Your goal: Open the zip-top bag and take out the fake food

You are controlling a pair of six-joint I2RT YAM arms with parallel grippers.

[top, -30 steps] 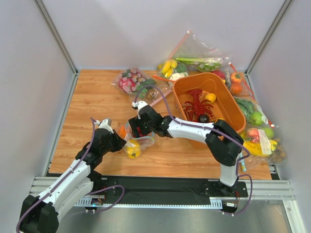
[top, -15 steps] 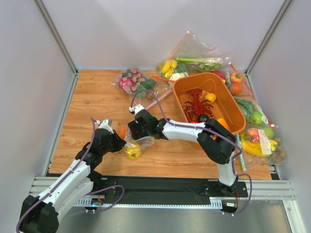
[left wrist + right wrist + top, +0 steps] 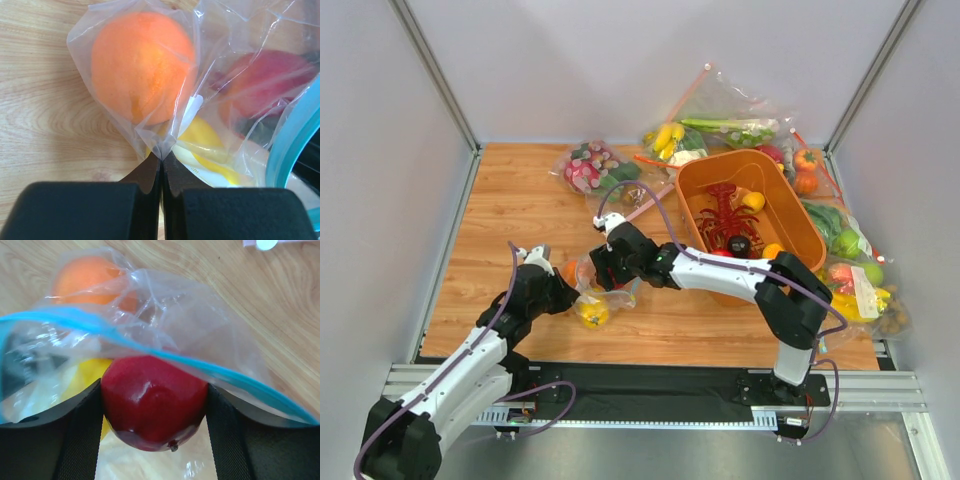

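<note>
I am pinching a fold of the zip-top bag [image 3: 165, 135] with my left gripper [image 3: 161, 159]. Its two black fingers are pressed together at the bottom middle of the left wrist view, with thin clear plastic caught between the tips. Just above them the orange fruit [image 3: 142, 65] is filling the upper left of the frame, wrapped in the bag's film and lying on the wooden table [image 3: 40, 125]. The yellow fruit [image 3: 205, 137] is showing through the plastic to the right of centre, and the teal zip strip [image 3: 295, 135] is curving down the right edge.

My right gripper [image 3: 155, 402] is closing on the red fruit [image 3: 152, 390]. One finger is touching each side of it in the lower middle of the right wrist view, so the jaws are standing apart by the fruit's width. The zip strip is running across the frame just above the fruit.

In the top view the bag is lying left of centre, between my two grippers.
</note>
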